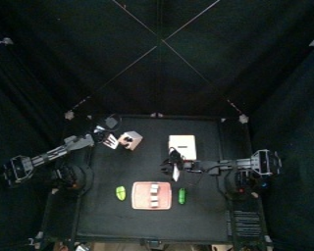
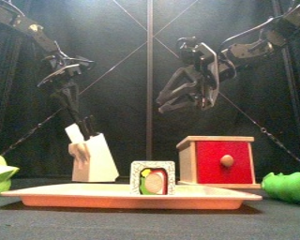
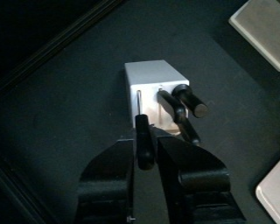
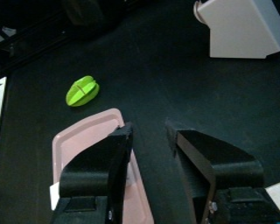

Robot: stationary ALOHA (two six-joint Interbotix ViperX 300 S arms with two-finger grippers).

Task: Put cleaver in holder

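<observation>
Two jaws of the left gripper (image 2: 67, 86) stand apart with the cleaver's handle between them, directly over the holder (image 2: 95, 161). The cleaver (image 2: 75, 133) sits in a slot, black handle poking up at a tilt (blade partly showing). For this step, I'd lift straight up, keep the jaws wide and avoid nudging the handle. The holder is a smooth cream wedge-shaped block that looks light and easy to tip. The right gripper (image 2: 178, 98) hangs open, well apart from it.
</observation>
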